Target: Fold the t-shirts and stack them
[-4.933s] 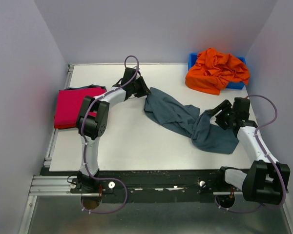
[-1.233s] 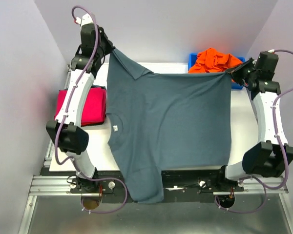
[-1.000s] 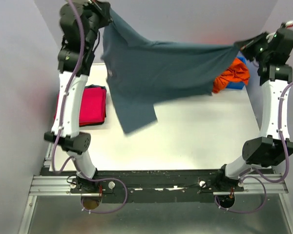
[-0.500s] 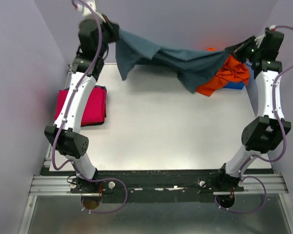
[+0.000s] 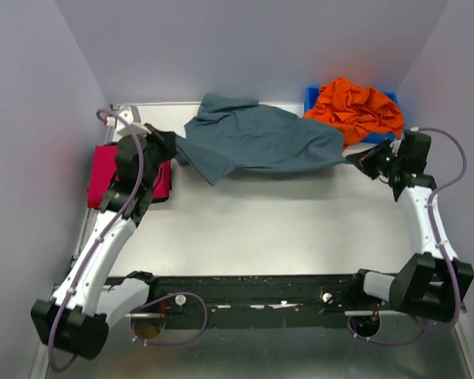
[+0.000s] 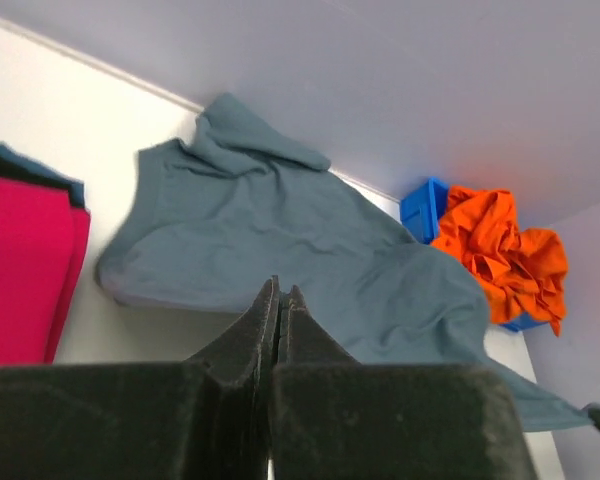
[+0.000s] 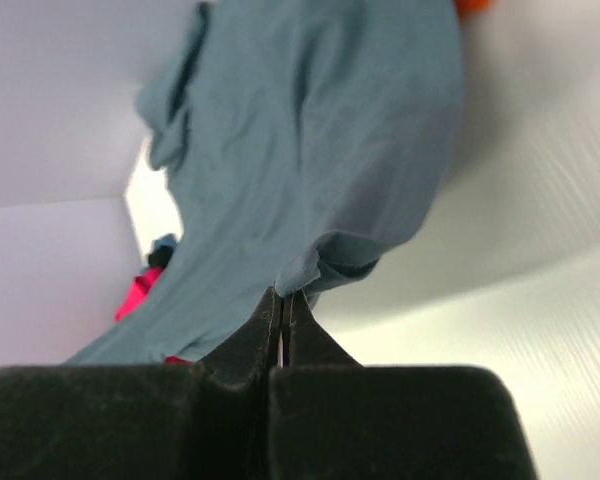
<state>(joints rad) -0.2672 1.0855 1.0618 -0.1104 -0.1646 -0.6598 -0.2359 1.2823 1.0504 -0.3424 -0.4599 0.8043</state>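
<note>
Broadly, most of the top view is taken up by the white table (image 5: 253,229). Across its upper part the grey-blue t-shirt (image 5: 257,140) is spread sideways, from left of centre to the right. Its far portion is bunched into folds against the back edge of the table. A loose flap droops towards the lower left, and the right end is drawn out to a narrow point. A shadow is cast beneath the near edge of the cloth, so that edge appears lifted off the surface; how much of the rest is lying flat cannot be told.

In the upper right corner the orange t-shirt (image 5: 354,110) is heaped in a crumpled mound, apart from the grey-blue one but close to its right end. At the left edge of the table the magenta-red t-shirt (image 5: 103,175) is laid folded flat, partly covered by the left arm. The blue bin (image 5: 311,96) is seen only as a corner and a strip of rim under the orange heap.

At the left end of the grey-blue cloth, the left gripper (image 6: 279,292) is shown with its fingers pressed together, the near hem nipped at their tips. At the right end, the right gripper (image 7: 284,296) is likewise closed, with a corner of the same shirt pinched between its fingers.
</note>
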